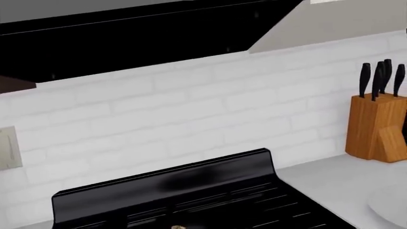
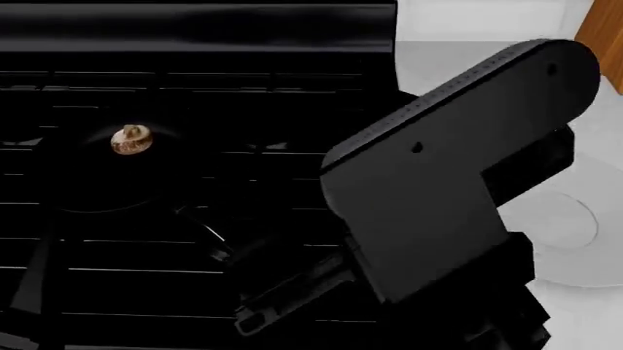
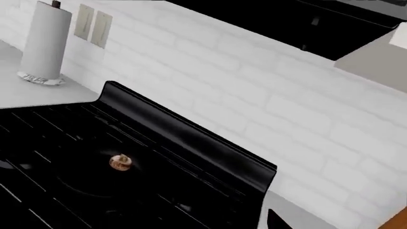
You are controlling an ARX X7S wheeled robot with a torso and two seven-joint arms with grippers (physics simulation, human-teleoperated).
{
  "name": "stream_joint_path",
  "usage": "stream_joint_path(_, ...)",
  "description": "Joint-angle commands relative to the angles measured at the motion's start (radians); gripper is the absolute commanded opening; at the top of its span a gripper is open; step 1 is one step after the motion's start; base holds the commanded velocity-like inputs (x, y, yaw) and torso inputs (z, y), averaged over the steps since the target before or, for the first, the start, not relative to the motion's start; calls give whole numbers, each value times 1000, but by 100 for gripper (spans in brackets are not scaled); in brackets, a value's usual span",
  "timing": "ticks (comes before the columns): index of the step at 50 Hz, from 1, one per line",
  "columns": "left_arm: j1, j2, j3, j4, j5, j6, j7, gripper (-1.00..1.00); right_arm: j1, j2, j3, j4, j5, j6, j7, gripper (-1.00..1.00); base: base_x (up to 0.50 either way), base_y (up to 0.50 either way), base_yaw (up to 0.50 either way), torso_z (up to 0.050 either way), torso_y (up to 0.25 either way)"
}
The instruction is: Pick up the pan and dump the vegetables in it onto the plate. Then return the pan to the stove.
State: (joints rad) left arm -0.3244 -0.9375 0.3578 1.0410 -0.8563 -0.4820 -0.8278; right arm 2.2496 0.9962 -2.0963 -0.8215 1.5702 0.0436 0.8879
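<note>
While the mushroom (image 2: pixel 130 139) sits in the pan (image 2: pixel 98 175) at the head view's left and the right gripper's (image 2: pixel 255 315) opening can't be judged, a skewed clamp on the thin handle (image 2: pixel 203 230) could spill it short of the plate (image 2: pixel 574 226).

Matte black pan (image 2: pixel 93 179) on black stove (image 2: pixel 195 73) with thin parallel grate lines; tan-brown mushroom (image 2: pixel 130 139) with pale stem. Pale grey-white plate (image 2: pixel 574 240), light grey counter (image 3: pixel 38 93). White brick-pattern wall (image 1: pixel 190 114), orange-brown knife block (image 1: pixel 376 126) with black handles, white paper roll (image 3: pixel 45 40).
</note>
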Motion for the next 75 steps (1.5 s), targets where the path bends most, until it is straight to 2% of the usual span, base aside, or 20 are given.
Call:
stream_joint_path(1,-50,-82,124,-8,-25,88,-85,100,51,-83,53,150,197,66,-241,100,0,0,0,0,0)
stream_joint_path(14,-33,-83,143,-25,7,118,-80,100,-37,-232,62,317,274,102,-395,100,0,0,0,0,0)
stream_joint_path(18,-33,-85,143,-33,8,126,-77,100,-47,-257,79,306,280,94,-406,100,0,0,0,0,0)
stream_joint_path(36,-63,-87,161,-33,-12,109,-86,100,-187,-320,81,380,276,55,-482,100,0,0,0,0,0)
stream_joint_path(41,-32,-121,156,-7,-13,129,-110,100,-191,-337,89,417,274,59,-505,100,0,0,0,0,0)
stream_joint_path(55,-63,-164,218,1,-12,169,-147,100,-277,-396,80,595,283,54,-609,100,0,0,0,0,0)
stream_joint_path(75,-86,-171,267,-13,-1,196,-150,100,-419,-514,62,802,304,56,-732,100,0,0,0,0,0)
